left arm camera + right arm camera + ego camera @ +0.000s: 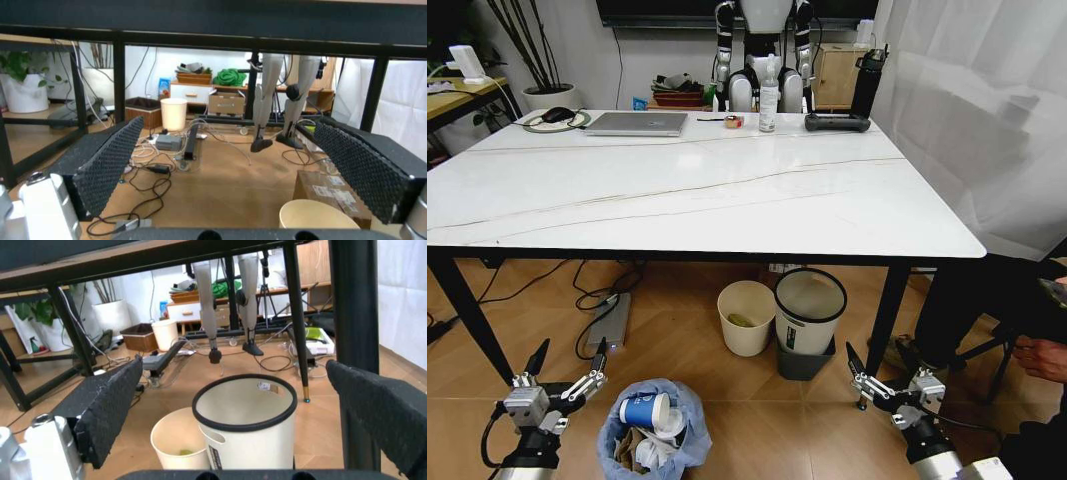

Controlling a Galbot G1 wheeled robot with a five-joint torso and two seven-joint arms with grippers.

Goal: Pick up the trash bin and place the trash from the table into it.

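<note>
The trash bin (617,442), lined with a puffy light-blue bag, stands on the wooden floor in front of the table (727,190). Trash lies inside it: a blue paper cup (643,409) on crumpled white paper (659,440). My left gripper (570,362) hangs open just left of the bin, nothing between its fingers. My right gripper (889,375) is open low on the right, well away from the bin. In the left wrist view the left gripper (233,165) faces under the table. In the right wrist view the right gripper (240,405) faces two other bins.
A cream round bin (746,318) and a black-rimmed white bin (810,310) stand under the table. On the tabletop's far edge are a laptop (638,123), a spray bottle (769,95), a small red-and-white item (733,122) and a black bottle (866,85). A seated person (1027,320) is at right.
</note>
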